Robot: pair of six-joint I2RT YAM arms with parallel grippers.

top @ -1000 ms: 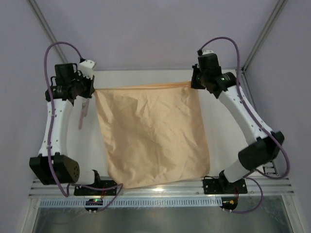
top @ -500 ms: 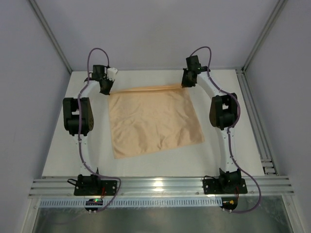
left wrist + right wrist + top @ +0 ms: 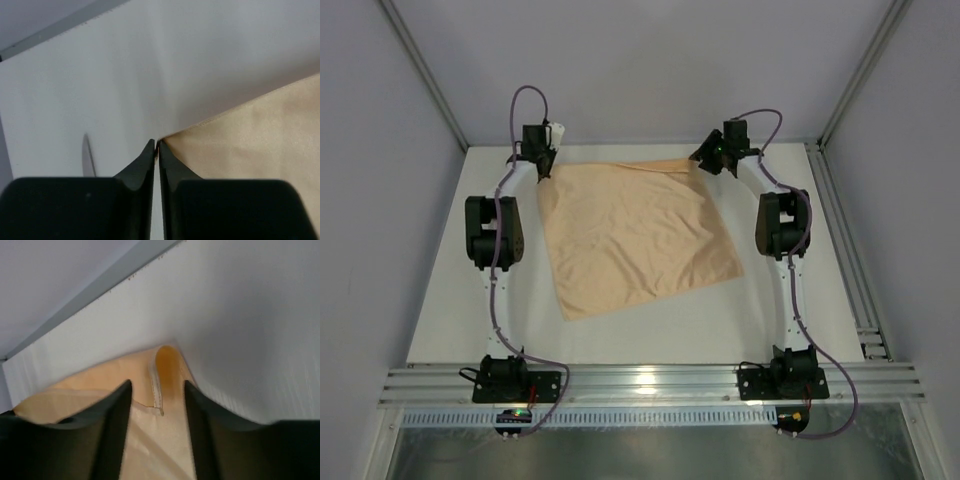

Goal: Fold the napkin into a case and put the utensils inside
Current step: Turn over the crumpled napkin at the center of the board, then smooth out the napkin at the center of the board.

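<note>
The napkin [image 3: 635, 235] has settled flat, farther back; the right gripper [image 3: 156, 385] stands open over its curled corner, the left gripper [image 3: 156, 145] is just starting to open. Folding can start.

Top cam: fixed, high up, behind the arm bases, looks down & fwd. It sees the whole napkin [image 3: 635, 235] mid-frame, from far off. L wrist cam: v. close, low, looks along left gripper [image 3: 156, 146] at napkin's far-left corner. R wrist cam: equally close, looks past right gripper [image 3: 157, 385] at napkin's far-right corner. Each wrist view shares its corner, the napkin's far edge, table & back wall w/ top cam.
</note>
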